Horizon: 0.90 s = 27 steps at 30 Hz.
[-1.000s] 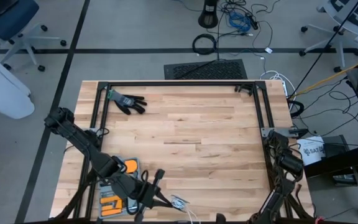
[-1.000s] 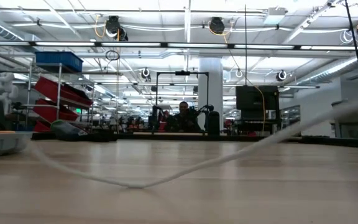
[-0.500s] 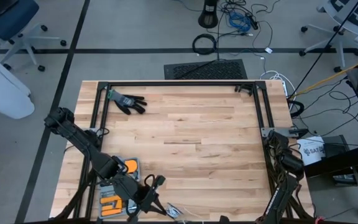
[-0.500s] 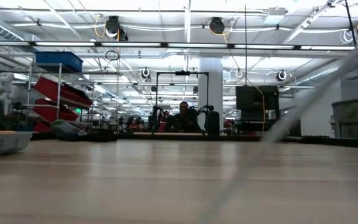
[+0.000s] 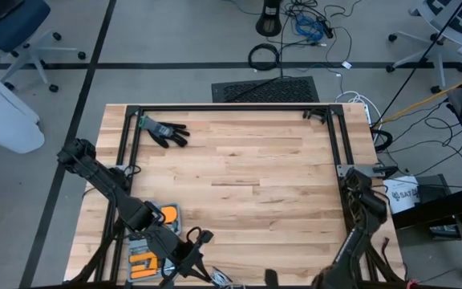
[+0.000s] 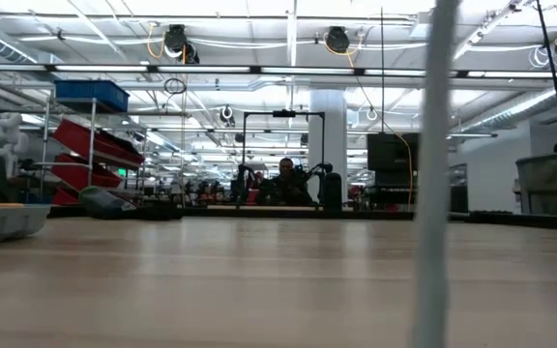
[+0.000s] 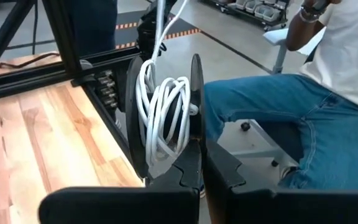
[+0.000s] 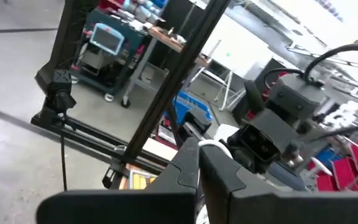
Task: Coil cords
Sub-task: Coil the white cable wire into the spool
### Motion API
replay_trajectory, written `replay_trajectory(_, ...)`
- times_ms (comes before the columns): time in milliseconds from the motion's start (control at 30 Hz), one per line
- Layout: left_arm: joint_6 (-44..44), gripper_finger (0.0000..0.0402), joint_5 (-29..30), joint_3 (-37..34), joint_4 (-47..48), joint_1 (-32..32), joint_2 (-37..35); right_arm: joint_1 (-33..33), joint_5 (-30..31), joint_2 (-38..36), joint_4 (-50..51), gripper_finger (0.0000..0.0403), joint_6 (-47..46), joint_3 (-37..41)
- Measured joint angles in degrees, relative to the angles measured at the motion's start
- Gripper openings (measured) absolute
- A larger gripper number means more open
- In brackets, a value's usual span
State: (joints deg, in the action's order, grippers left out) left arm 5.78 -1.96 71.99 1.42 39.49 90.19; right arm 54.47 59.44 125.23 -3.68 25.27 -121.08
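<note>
A big workshop hall stretches behind the wooden surface (image 5: 247, 177), with a black glove (image 5: 165, 131) lying near its far left corner. At the near edge we see the left end effector (image 7: 199, 155) clamped on a black spool (image 7: 194, 112) with the white cord (image 7: 163, 109) wound in loose turns around it; a strand runs off upward. In the low view that strand (image 6: 435, 174) hangs nearly vertical, close to the camera. The right end effector (image 8: 199, 163) is closed on the white cord and is raised high over the near edge. To wind well, we judge the spool should be held steady and the strand kept lightly taut, so each turn lands between the rims.
</note>
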Motion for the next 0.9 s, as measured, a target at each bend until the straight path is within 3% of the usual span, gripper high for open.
replay_trajectory(400, -0.15, 0.0006, -1.31, 0.0, -0.43, 0.01, 0.38, -6.93, -15.06, -5.84, 18.35, 0.0, -10.62, 0.0)
replay_trajectory(900, -3.48, 0.0006, -3.74, 0.02, -5.78, 0.01, 2.43, -11.0, -19.49, -11.89, 32.23, 0.0, -12.6, 0.0)
